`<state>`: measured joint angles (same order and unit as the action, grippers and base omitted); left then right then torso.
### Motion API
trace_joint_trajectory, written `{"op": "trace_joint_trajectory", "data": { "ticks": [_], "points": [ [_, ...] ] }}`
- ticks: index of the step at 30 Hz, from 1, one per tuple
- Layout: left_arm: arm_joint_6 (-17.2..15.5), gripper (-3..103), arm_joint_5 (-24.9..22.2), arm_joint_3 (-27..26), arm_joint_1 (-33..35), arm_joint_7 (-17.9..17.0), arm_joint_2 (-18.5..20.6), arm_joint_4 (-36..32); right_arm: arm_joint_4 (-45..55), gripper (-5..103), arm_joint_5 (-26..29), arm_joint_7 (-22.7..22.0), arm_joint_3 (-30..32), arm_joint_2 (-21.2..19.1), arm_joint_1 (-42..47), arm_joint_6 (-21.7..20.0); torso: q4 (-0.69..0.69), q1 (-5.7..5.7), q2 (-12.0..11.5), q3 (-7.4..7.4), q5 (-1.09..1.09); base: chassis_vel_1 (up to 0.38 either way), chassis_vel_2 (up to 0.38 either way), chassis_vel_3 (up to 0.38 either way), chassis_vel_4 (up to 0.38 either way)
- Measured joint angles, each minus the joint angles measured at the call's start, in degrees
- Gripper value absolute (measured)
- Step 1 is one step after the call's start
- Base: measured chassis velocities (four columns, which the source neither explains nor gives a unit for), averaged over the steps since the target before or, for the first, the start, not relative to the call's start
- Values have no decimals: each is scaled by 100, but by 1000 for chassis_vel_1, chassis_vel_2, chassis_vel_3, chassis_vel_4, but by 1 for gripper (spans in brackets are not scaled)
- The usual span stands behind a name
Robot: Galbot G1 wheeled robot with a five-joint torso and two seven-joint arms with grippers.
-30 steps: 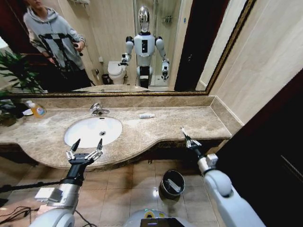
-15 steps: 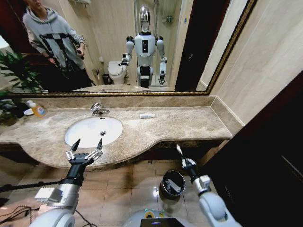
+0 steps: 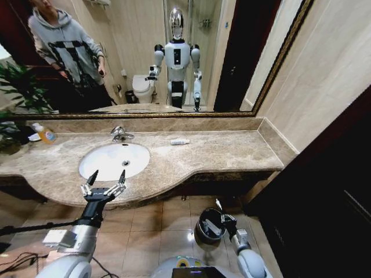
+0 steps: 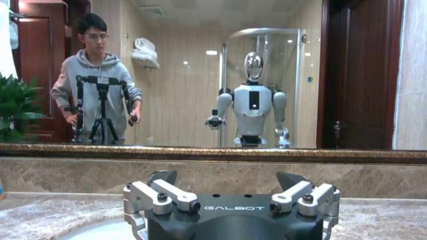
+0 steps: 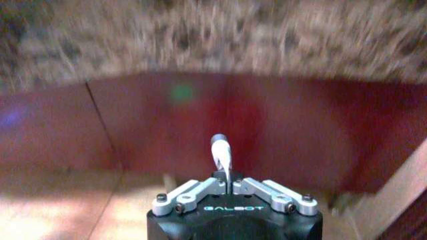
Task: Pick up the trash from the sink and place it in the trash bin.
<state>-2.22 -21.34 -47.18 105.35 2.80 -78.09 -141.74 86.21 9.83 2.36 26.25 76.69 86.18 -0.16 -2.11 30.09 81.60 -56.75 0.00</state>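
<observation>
Low in the frame's lower right, the right tool (image 3: 221,213) pinches a slim white piece of trash (image 5: 220,150) just above the trash bin (image 3: 210,225), apparently to drop it in. The left tool (image 3: 103,186) hovers spread wide before the sink (image 3: 113,160), lower left; another tube (image 3: 179,141) lies on the worktop (image 3: 232,152).
</observation>
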Motion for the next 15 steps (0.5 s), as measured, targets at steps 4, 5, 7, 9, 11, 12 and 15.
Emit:
{"op": "trace_joint_trajectory", "data": {
  "ticks": [4,5,7,9,11,12,15],
  "points": [
    [0,100,0,0,0,0,0,0,-453,0,-121,70,-59,15,-216,-206,0,0,0,0,0,0,0,0,0],
    [0,100,0,0,0,0,0,0,-571,0,-170,87,-68,25,-273,-239,0,0,0,0,1,0,0,0,0],
    [0,100,0,0,0,0,0,0,-762,0,-244,103,-90,40,-363,-278,0,0,0,0,0,0,0,0,0],
    [0,100,0,0,0,1,0,0,-1013,0,-354,130,-122,53,-482,-305,0,0,0,0,0,0,0,0,0],
    [0,100,0,0,0,0,0,0,-1202,0,-453,164,-148,64,-566,-329,0,0,0,0,0,0,0,0,0],
    [0,100,0,0,0,0,0,0,-1367,0,-549,196,-166,82,-642,-346,0,0,0,0,0,0,0,0,0],
    [0,100,0,0,0,0,0,0,-1809,0,-778,278,-184,150,-836,-351,1,0,0,0,-1,0,0,0,0]
  ]
}}
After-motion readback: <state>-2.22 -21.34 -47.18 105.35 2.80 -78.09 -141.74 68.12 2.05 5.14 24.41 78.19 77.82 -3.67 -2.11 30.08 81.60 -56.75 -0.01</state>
